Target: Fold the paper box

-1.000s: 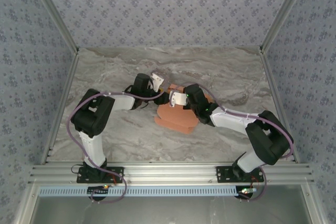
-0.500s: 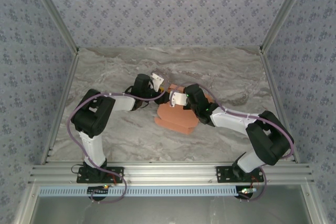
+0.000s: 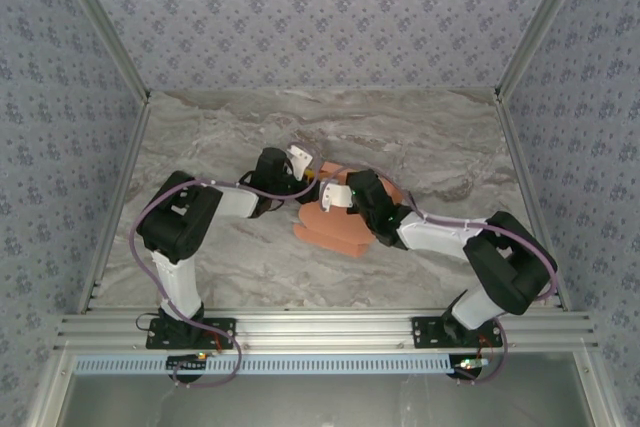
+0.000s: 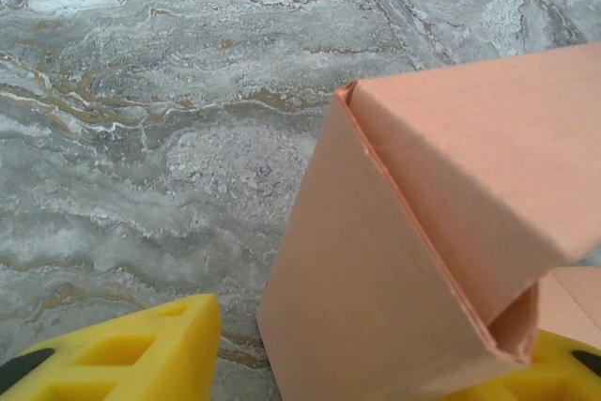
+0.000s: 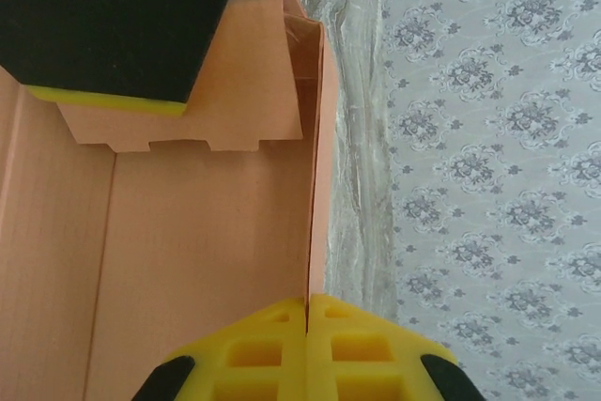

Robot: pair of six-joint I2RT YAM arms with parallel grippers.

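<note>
The paper box (image 3: pixel 335 222), thin salmon-orange card with a notched flap and creased upright walls, is lying partly folded, the veined grey marble-look table (image 3: pixel 220 127) spreading all around it. The right pincer (image 5: pixel 308 307), yellow pads together, is pinching one wall's edge. The left pincer (image 4: pixel 376 335) is standing apart, straddling a folded corner.

Bright, even, diffuse light. Faint soft shadow beneath salmon-orange card paper box (image 3: pixel 330 227). Wrist views slightly soft along bottom edge.
</note>
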